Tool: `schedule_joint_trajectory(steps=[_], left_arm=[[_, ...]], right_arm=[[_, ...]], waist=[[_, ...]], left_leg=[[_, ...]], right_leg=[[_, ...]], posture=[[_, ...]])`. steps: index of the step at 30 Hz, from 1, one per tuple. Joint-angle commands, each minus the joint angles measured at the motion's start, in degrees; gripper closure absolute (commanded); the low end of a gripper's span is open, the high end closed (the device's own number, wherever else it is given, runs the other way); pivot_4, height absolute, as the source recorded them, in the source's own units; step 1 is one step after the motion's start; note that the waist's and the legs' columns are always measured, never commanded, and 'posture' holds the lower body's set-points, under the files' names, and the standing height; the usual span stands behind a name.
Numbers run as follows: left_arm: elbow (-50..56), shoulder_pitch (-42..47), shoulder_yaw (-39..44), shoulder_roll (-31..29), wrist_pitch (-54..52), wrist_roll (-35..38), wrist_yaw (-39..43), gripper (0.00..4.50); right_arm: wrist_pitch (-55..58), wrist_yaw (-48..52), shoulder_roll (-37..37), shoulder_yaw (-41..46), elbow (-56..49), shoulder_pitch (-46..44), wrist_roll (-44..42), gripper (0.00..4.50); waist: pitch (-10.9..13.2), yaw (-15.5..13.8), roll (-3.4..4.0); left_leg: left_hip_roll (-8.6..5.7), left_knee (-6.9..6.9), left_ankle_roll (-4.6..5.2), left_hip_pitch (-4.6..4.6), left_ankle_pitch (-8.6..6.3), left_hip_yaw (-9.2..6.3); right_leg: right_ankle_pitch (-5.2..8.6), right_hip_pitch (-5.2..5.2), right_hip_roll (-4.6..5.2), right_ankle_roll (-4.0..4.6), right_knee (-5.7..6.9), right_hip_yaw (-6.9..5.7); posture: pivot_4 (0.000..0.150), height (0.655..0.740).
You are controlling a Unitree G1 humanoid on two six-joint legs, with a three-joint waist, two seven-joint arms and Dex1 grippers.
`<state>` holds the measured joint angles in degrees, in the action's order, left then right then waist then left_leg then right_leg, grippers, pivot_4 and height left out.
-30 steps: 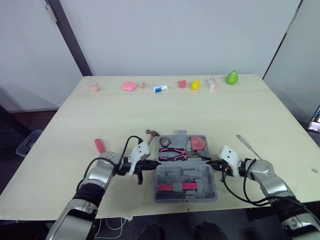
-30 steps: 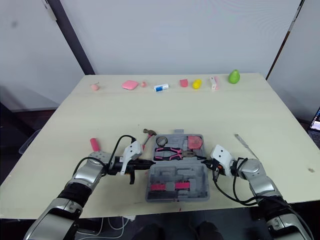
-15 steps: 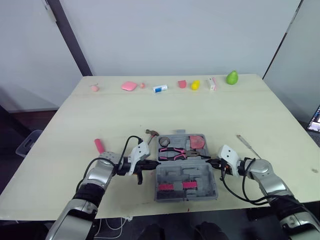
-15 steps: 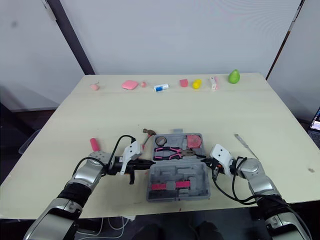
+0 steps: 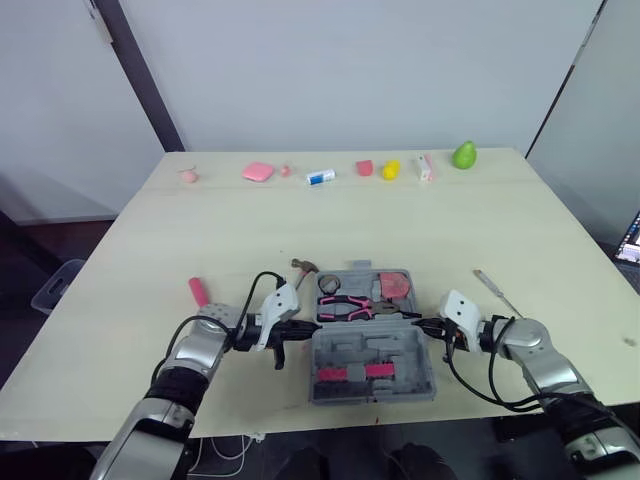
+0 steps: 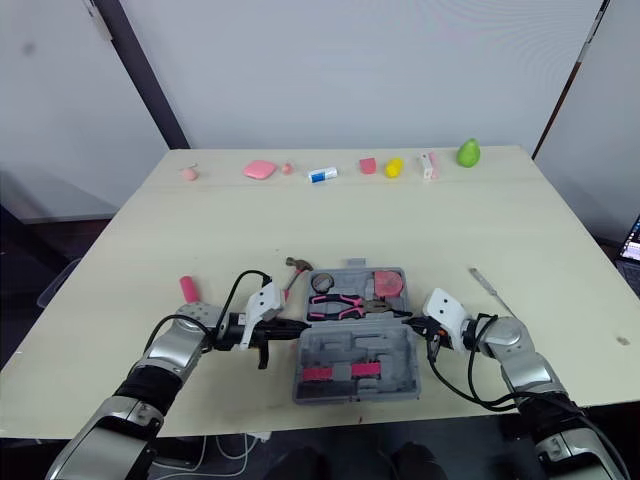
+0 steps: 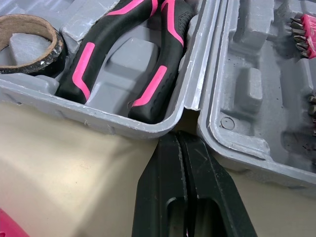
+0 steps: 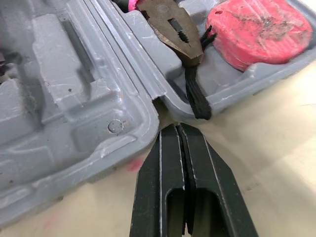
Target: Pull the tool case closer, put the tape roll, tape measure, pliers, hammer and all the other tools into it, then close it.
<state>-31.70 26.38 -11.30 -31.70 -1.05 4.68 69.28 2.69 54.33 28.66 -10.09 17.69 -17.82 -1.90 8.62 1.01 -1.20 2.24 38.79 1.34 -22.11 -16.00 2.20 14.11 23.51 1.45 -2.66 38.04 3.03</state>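
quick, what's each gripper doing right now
Left gripper: shut, empty, tips at the tool case hinge.
Right gripper: shut, empty, at the hinge's other end.

Near middle of the counter (image 5: pixel 300 220): an open case (image 5: pixel 372 350), lid half nearest. In the far half: tape roll (image 5: pixel 330 284) left, pliers (image 5: pixel 350 307) across the middle, tape measure (image 5: pixel 398 284) right. Just behind the far left corner, a hammer (image 5: pixel 303 268). Well right, a screwdriver (image 5: pixel 497 292). At the hinge ends: left gripper (image 5: pixel 302 328), right gripper (image 5: pixel 424 325).
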Motion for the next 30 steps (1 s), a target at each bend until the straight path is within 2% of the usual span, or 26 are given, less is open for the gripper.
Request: schedule_joint_trajectory(steps=[1,4,7,11,14,15,16,17,23,24,25,30], left_arm=[[1.45,-1.52,1.56,-2.39,-0.24,0.27,0.26,4.46],[4.66,-3.30,3.46,-3.86,-0.46,2.43,0.73,4.46],[10.18,-6.87,7.21,-4.70,-0.89,7.80,2.53,4.46],[19.15,-15.71,18.17,-5.15,-0.57,17.60,1.04,4.46],[21.59,-21.28,23.86,-5.39,-0.10,19.93,-1.89,4.46],[22.14,-23.42,26.15,-5.30,-0.36,20.86,-3.18,4.24],[22.73,-25.69,28.38,-5.21,-0.89,21.79,-4.28,3.95],[23.23,-27.64,29.94,-5.24,-1.39,22.45,-5.01,3.69],[26.69,-37.68,36.88,-4.19,-2.05,24.80,-9.42,0.64],[27.03,-39.10,37.96,-3.87,-2.16,25.13,-10.36,0.22],[27.09,-40.41,39.06,-3.55,-2.14,25.40,-11.12,0.07],[25.88,-46.03,42.52,-1.42,-0.09,25.26,-13.77,0.07]], right_arm=[[0.32,-0.31,2.01,3.59,-2.80,1.38,-2.40,4.50],[0.74,-0.33,3.12,6.50,-5.64,3.90,-5.19,4.50],[-0.04,0.75,3.28,10.78,-10.14,7.69,-10.66,4.50],[-0.78,0.59,4.15,20.26,-15.71,16.66,-18.24,4.50],[-2.47,-0.23,4.41,24.39,-16.84,21.59,-20.08,4.50],[-3.33,-0.58,4.22,25.90,-17.04,23.28,-20.61,3.95],[-3.77,-0.71,3.94,27.46,-17.58,25.03,-21.52,3.64],[-4.04,-0.64,3.75,28.64,-18.19,26.48,-22.41,3.15],[-5.19,-2.35,3.07,36.13,-19.26,33.30,-26.08,0.09],[-5.18,-2.76,2.72,37.17,-19.28,34.30,-26.62,0.00],[-5.22,-3.20,2.37,38.09,-19.27,35.31,-27.05,0.00],[-5.90,-4.74,0.64,40.86,-19.60,39.90,-27.79,0.00]], waist=[[0.00,0.04,0.00],[0.00,0.16,0.00],[0.01,0.04,0.01],[0.02,-0.27,0.01],[0.03,-0.30,0.02],[0.03,-0.29,0.01],[0.03,-0.23,0.01],[0.03,-0.14,0.01],[0.06,-0.23,-0.03],[0.05,-0.25,-0.05],[0.05,-0.28,-0.06],[0.05,-0.24,-0.05]], left_leg=[[0.01,0.00,0.00,0.00,0.00,0.01],[0.02,-0.07,0.00,0.00,0.00,0.01],[0.04,-0.14,0.00,-0.02,0.00,-0.04],[0.03,-0.19,0.00,-0.16,0.00,-0.31],[0.10,-0.25,0.00,-0.18,-0.01,-0.41],[0.07,-0.27,0.00,-0.17,-0.01,-0.40],[0.06,-0.27,0.00,-0.15,-0.01,-0.39],[0.06,-0.27,0.00,-0.14,-0.01,-0.37],[0.10,-0.29,0.00,0.11,-0.01,-0.22],[0.10,-0.28,0.00,0.16,-0.01,-0.18],[0.09,-0.28,0.00,0.18,-0.01,-0.15],[0.10,-0.33,0.00,0.18,-0.01,-0.08]], right_leg=[[0.00,0.00,0.00,0.00,0.00,0.00],[0.01,0.02,0.00,0.01,-0.03,0.01],[0.01,0.07,0.00,0.02,-0.03,0.01],[0.01,0.15,0.11,0.00,-0.12,-0.04],[0.03,0.13,0.35,-0.03,-0.15,-0.20],[0.03,0.13,0.38,-0.04,-0.16,-0.20],[0.03,0.11,0.39,-0.04,-0.16,-0.21],[0.04,0.11,0.39,-0.04,-0.16,-0.20],[0.19,-0.01,0.40,0.14,-0.14,-0.06],[0.22,-0.04,0.40,0.10,-0.14,-0.03],[0.28,-0.05,0.41,0.00,-0.14,0.00],[0.28,-0.03,0.43,0.03,-0.16,0.02]], posture=[[0.150,0.7400],[0.150,0.7400],[0.150,0.7400],[0.150,0.7400],[0.150,0.7400],[0.150,0.7400],[0.150,0.7400],[0.150,0.7400],[0.150,0.7400],[0.150,0.7400],[0.150,0.7400],[0.150,0.7400]])
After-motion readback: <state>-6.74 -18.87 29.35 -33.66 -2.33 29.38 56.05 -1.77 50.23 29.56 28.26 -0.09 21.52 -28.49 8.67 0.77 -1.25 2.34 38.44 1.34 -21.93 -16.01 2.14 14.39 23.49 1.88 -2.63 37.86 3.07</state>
